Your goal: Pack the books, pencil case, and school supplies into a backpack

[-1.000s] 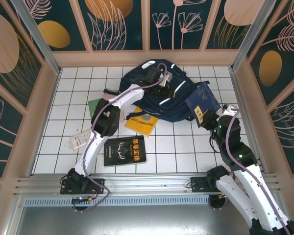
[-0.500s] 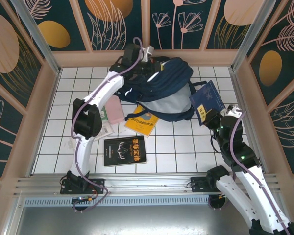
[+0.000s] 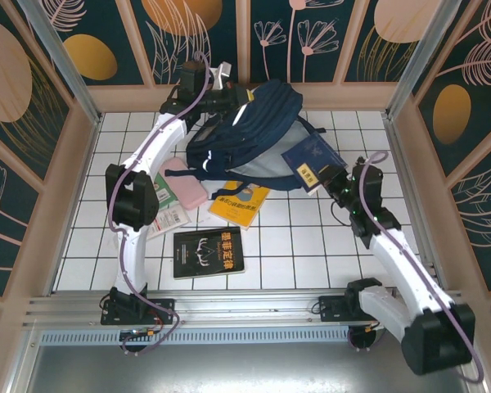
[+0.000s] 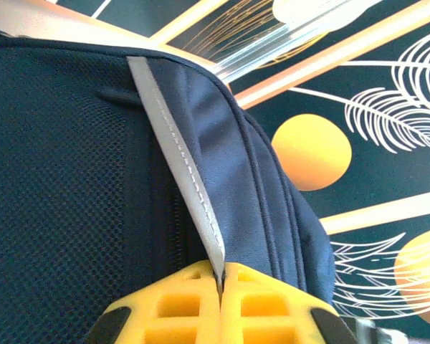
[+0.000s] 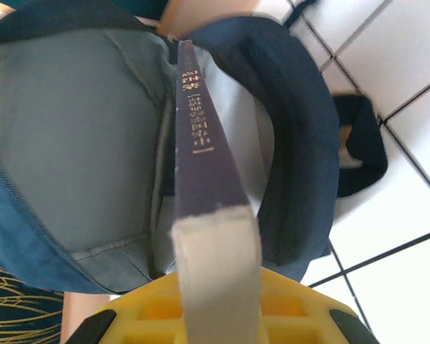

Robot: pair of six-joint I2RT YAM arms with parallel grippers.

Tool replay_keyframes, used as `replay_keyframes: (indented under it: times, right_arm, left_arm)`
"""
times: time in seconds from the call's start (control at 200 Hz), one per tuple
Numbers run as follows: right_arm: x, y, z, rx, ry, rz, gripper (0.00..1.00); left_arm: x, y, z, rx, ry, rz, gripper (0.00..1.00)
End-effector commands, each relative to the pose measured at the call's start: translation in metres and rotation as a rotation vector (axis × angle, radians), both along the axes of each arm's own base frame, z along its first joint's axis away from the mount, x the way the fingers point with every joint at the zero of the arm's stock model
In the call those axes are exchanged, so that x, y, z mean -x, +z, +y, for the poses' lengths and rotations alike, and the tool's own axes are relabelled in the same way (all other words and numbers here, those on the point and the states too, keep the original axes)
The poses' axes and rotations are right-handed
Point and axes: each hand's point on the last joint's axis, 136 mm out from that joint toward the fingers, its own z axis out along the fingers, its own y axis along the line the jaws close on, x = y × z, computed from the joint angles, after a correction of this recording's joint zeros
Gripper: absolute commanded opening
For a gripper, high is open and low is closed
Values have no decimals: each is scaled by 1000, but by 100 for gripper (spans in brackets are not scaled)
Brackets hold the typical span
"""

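At 12 o'clock on the white tiled table (image 3: pixel 295 246), item 1: the backpack (image 3: pixel 258 110), navy, the largest piece here, its mouth turned toward 5 o'clock with pale grey lining (image 3: pixel 266 170) showing. My left pincer (image 4: pixel 221 287) is clenched on it at the top edge. In my left wrist view the 2 yellow fingers (image 4: pixel 179 304) meet with the white reflective stripe (image 4: pixel 175 161) pinched between them and dark mesh fabric to the stripe's left. Item 2: the blue book (image 3: pixel 309 158), grasped in my right pincer (image 3: pixel 329 178) at 4 o'clock of the backpack. In my right wrist view the book stands edge-on, spine with printed characters uppermost, and its far end reaches over the grey lining inside the navy rim. How deep it sits I cannot tell. Item 3: the orange-yellow book (image 3: pixel 239 205), flat on the tiles at 6 o'clock of the backpack, its upper corner just under the mouth. Item 4: the black book (image 3: pixel 209 251) with a pale title, flat, at 6 o'clock of the orange-yellow book and apart from it. Item 5: the pink pencil case (image 3: pixel 185 183), at 7 o'clock of the backpack, lying beside my left arm. Item 6: the green book (image 3: pixel 160 193), only an edge visible at 9 o'clock of the pencil case. Item 7: the whitish packet (image 3: pixel 172 218), at 6 o'clock of the pencil case, partly under my left arm.
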Motion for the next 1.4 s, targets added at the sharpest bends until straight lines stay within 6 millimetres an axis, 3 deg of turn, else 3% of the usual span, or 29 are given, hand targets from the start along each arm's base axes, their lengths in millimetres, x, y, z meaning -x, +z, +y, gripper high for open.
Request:
replay_keyframes:
  times: [0.0, 0.3, 0.505, 0.676, 0.736, 0.826, 0.891, 1.021, 1.131, 1.236, 1.396]
  right_arm:
    - [-28, 37, 38, -164, 176, -132, 0]
    - [-85, 17, 104, -152, 490, -101, 0]
    - [-106, 0, 141, -153, 583, -46, 0]
    - [-134, -17, 171, -208, 549, 2, 0]
    - [-145, -21, 186, -226, 542, 7, 11]
    - [-161, -34, 207, -227, 531, 43, 36]
    - [-168, -42, 215, -245, 505, 55, 49]
    - [-176, -52, 208, -263, 377, 53, 65]
    - [-172, -35, 198, -260, 320, -37, 69]
    - [-163, -21, 174, -202, 234, -107, 76]
    - [-141, -12, 128, -100, 156, -127, 81]
  left_arm:
    - [20, 81, 0, 115, -70, -208, 0]
    - [15, 69, -2, 115, -76, -187, 0]
    - [11, 66, -1, 120, -70, -180, 0]
    - [8, 64, -2, 126, -69, -177, 0]
    - [8, 65, -2, 128, -67, -178, 0]
    - [7, 64, -2, 128, -64, -178, 0]
    - [7, 65, -2, 130, -64, -176, 0]
    - [3, 67, -2, 125, -51, -189, 0]
    - [-3, 71, 0, 117, -20, -206, 0]
    - [-6, 69, 1, 95, -4, -214, 0]
    - [-16, 42, 4, 22, 26, -185, 0]
